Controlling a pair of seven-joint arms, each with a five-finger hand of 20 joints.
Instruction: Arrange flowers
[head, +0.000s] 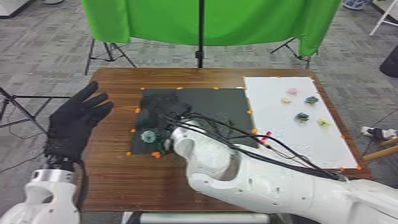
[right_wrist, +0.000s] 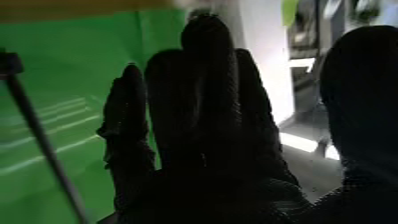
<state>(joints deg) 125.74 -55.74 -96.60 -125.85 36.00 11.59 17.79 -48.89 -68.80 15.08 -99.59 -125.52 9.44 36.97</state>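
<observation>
With our right hand (right_wrist: 204, 175) unclenched over the black mat (head: 222, 102), where a teal flower (head: 148, 136) lies, we seem between placements and next need a dark flower (head: 303, 116) from the white panel (head: 275, 92).

**Posed straight-fingered, L + R**

Has L arm (head: 46, 200) in from btm-left of head view, approx. upright. Holds L hand (head: 71, 125) up above white wrist (head: 53, 176), w/ fingers straight, tips up & angled slightly inward, small gaps b/w some. Has R arm (head: 266, 182) in from btm-right, slanting across to mid-view, bent en route, w/ black cables (head: 324, 172) along its far side. Holds R hand (head: 171, 104) at the end of it, left of ctr, well apart from L hand. In R wrist view, shows R hand (right_wrist: 213, 192) w/ fingers straight, mostly close together, outermost slightly split off; holds thumb (right_wrist: 366, 95) straight too, w/ wide gap b/w it & fingers.
</observation>
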